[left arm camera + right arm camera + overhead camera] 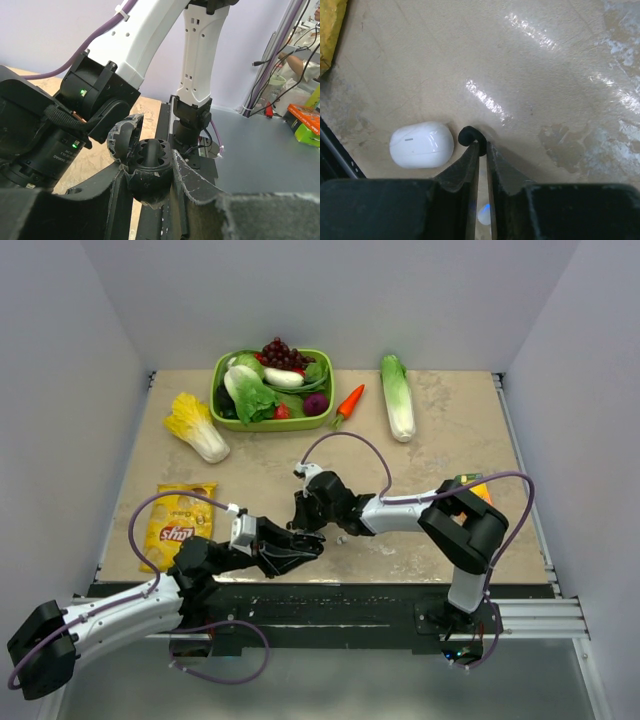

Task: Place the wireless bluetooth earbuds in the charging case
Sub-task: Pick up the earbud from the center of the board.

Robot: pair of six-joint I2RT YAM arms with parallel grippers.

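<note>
Charging case [421,145]: white pebble, closed, flat on table [545,75]. Sits just beside right gripper [482,146] tips, to their left in wrist view, long axis crosswise to fingers. Right arm nearer.

Right jaws near-pressed, thin slit; black nub [468,135] at tips (bud? unclear).

Left gripper [150,172] clamps dark socketed shell [150,152].

You have pale lavender walls [330,300] at nine, twelve and three o'clock. Your beige mottled counter [450,440] shows glossy glare.
</note>
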